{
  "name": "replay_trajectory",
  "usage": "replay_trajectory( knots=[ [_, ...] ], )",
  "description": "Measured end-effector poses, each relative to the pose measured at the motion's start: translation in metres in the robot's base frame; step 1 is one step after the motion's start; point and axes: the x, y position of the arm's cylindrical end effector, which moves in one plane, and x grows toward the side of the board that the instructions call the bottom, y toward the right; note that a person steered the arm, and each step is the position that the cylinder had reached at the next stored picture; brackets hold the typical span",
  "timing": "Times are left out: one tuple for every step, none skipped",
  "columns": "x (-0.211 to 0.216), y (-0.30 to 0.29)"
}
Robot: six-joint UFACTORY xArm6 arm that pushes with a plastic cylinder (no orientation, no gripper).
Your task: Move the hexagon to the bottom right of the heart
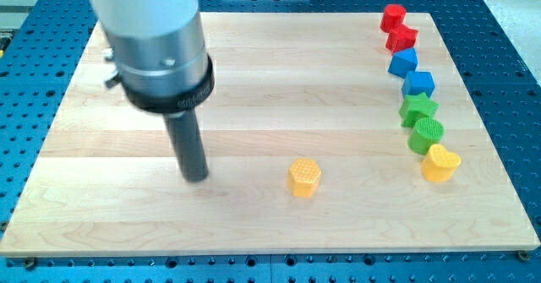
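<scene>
A yellow hexagon block (304, 177) lies on the wooden board, a little right of centre near the view's bottom. A yellow heart block (439, 163) lies at the right, the lowest block of a column. The hexagon is left of the heart and slightly lower, well apart from it. My tip (196, 178) rests on the board left of the hexagon, at about the same height in the view, with a clear gap between them. It touches no block.
Above the heart a column runs up the right side: a green round block (427, 134), a green star (418, 109), two blue blocks (418, 84) (403, 62), and two red blocks (401, 38) (392, 17). The board's right edge (486, 106) is close by.
</scene>
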Motion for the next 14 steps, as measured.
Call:
replay_trajectory(
  knots=[
    [-0.014,0.058],
    [-0.009,0.085],
    [0.019,0.088],
    [0.035,0.157],
    [0.037,0.245],
    [0.038,0.244],
    [0.054,0.245],
    [0.054,0.295],
    [0.055,0.281],
    [0.094,0.27],
    [0.104,0.31],
    [0.091,0.384],
    [0.068,0.385],
    [0.059,0.378]
  ],
)
